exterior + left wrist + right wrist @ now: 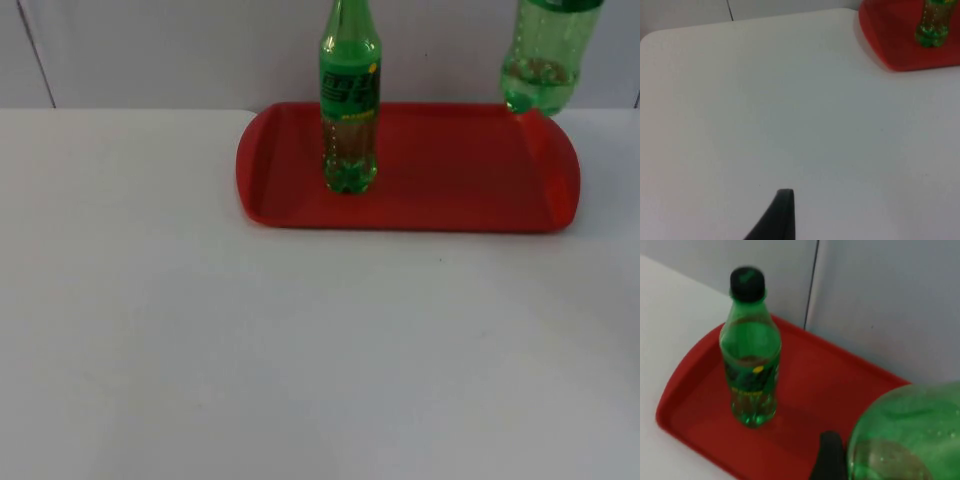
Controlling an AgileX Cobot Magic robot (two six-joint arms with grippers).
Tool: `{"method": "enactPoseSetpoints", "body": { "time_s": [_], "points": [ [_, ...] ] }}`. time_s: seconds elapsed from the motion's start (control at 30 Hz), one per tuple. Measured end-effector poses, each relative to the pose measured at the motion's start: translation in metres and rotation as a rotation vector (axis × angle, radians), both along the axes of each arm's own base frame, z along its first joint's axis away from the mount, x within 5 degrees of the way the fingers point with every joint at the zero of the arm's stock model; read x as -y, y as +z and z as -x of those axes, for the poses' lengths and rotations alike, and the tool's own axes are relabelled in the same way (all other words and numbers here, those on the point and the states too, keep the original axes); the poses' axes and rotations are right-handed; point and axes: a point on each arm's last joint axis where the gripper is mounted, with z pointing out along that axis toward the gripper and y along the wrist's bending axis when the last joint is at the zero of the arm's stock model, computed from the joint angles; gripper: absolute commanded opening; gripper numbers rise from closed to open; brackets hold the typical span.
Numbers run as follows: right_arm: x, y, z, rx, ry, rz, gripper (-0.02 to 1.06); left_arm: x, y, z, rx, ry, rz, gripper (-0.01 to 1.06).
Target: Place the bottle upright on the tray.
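Right gripper [832, 460] is holding 1 green bottle [540, 60] aloft over my red tray [450, 210]; another bottle [349, 100] is standing there upright. Left gripper [777, 220] is waiting, empty; whether it is open or closed I cannot tell.

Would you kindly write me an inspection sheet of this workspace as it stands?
Surface: white table, a red tray at its far edge.
Job's things: one green bottle stands upright on the tray's left part; a second green bottle hangs above the tray's right far corner, base down, not yet set down.
Clutter: nothing seen.
Grippers: left gripper, one fingertip seen over bare table, waiting; right gripper's fingertip lies beside the raised bottle.
Cables: nothing seen.
Surroundings: grey partition wall behind the table.
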Motion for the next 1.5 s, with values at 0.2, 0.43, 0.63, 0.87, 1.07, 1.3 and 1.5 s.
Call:
{"method": "enactPoseSetpoints", "body": {
  "time_s": [0.2, 0.43, 0.63, 0.87, 1.07, 1.3, 1.5],
  "points": [
    [0.003, -0.02, -0.019, 0.006, -0.027, -0.01, 0.0, 0.0, 0.0, 0.0, 0.0, 0.0, 0.0, 1.05],
    [0.002, -0.056, -0.045, 0.014, -0.064, -0.057, 0.0, 0.0, 0.0, 0.0, 0.0, 0.0, 0.0, 1.05],
    [0.0, -0.094, -0.065, 0.006, -0.083, -0.073, 0.0, 0.0, 0.0, 0.0, 0.0, 0.0, 0.0, 1.05],
    [-0.009, -0.124, -0.092, -0.021, -0.089, -0.073, 0.0, 0.0, 0.0, 0.0, 0.0, 0.0, 0.0, 1.05],
    [-0.015, -0.129, -0.11, 0.005, -0.091, -0.089, 0.0, 0.0, 0.0, 0.0, 0.0, 0.0, 0.0, 1.05],
    [-0.022, -0.137, -0.131, 0.03, -0.091, -0.101, 0.0, 0.0, 0.0, 0.0, 0.0, 0.0, 0.0, 1.05],
    [-0.024, -0.154, -0.136, 0.022, -0.091, -0.098, 0.0, 0.0, 0.0, 0.0, 0.0, 0.0, 0.0, 1.05]
  ]
}}
